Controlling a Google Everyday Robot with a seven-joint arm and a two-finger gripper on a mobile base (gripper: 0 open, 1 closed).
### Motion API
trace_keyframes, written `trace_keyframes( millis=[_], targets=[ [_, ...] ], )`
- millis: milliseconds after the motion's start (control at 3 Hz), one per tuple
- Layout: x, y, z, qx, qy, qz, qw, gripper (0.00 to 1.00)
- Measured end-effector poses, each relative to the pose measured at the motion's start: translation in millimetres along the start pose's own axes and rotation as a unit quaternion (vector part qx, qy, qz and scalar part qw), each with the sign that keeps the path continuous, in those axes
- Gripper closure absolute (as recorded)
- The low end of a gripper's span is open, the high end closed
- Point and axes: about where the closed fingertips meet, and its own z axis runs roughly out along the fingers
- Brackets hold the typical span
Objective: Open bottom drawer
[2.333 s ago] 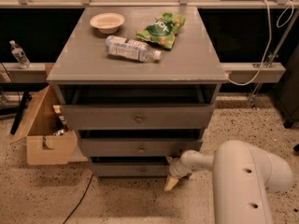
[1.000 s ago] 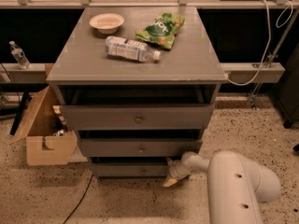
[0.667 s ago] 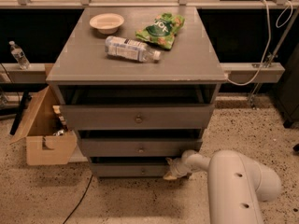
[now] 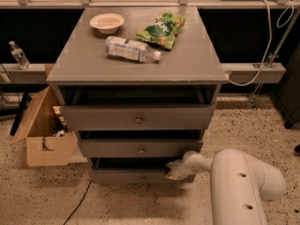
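The grey cabinet (image 4: 140,69) has three drawers. The bottom drawer (image 4: 126,176) is the lowest and slimmest; its front stands slightly out with a dark gap above it, and I can make out its knob. My gripper (image 4: 171,170) sits at the right end of the bottom drawer's front, at its top edge, on the end of my white arm (image 4: 239,182) that comes in from the lower right. The middle drawer (image 4: 140,148) and the top drawer (image 4: 138,118) also stand a little out, each with a small round knob.
On the cabinet top lie a white bowl (image 4: 107,22), a plastic bottle (image 4: 131,49) on its side and a green snack bag (image 4: 161,29). An open cardboard box (image 4: 44,135) stands on the speckled floor at the left. A cable (image 4: 77,205) runs across the floor.
My gripper has moved slightly down to the top edge of the bottom drawer's front. The drawer has moved slightly out.
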Motion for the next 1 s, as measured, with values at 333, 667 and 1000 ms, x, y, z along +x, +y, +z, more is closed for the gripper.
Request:
trace_keyframes(
  millis=[333, 667, 1000],
  targets=[
    [0.0, 0.1, 0.1, 0.000, 0.000, 0.000, 1.0000, 0.00],
    [-0.1, 0.2, 0.1, 0.000, 0.000, 0.000, 1.0000, 0.00],
    [-3.9, 14.3, 3.9, -0.029, 0.001, -0.019, 0.9994, 0.00]
  ],
)
